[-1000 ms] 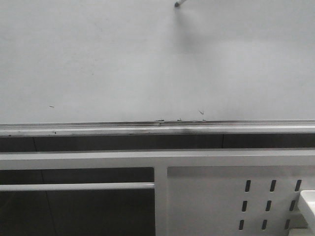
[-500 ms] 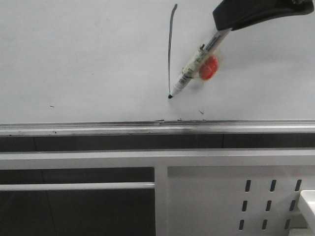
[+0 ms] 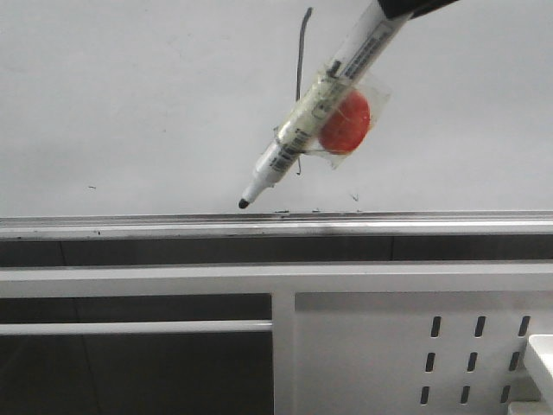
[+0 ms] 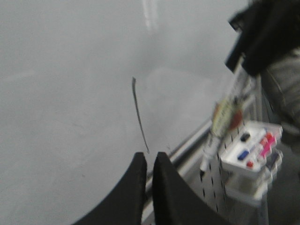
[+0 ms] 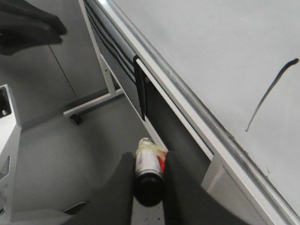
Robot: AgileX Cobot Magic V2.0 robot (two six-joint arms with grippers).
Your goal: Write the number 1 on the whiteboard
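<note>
Seen from the front, only the black underside of the right gripper (image 3: 406, 7) shows at the top edge, and a marker (image 3: 315, 108) slants down from it toward the lower left. The marker's black tip sits just above the silver rail (image 3: 130, 226) of the whiteboard (image 3: 130, 104). A red disc (image 3: 346, 124) is taped to the marker's barrel under clear film. The number 1 (image 3: 300, 69) stands as a thin dark stroke behind the barrel, running up from the rail zone to near the top edge (its lower part is covered by the marker). Broad bare board lies to the left of the stroke and to its right. Below the rail sits a white perforated panel (image 3: 406, 354).

From the left wrist, the left gripper (image 4: 149, 187) has its two dark fingers nearly together with only a thin slit between them, holding nothing. The stroke (image 4: 139, 117) lies beyond the fingertips on the board (image 4: 61, 93), well apart from them. Farther off, the blurred marker (image 4: 225, 117) hangs from the right arm over a tray of small coloured items (image 4: 253, 152).

From the right wrist, the right gripper (image 5: 150, 180) is clamped on the marker (image 5: 149, 164). The board (image 5: 211, 42) and its rail (image 5: 178, 89) run diagonally past, with the stroke (image 5: 271, 93) on the board
</note>
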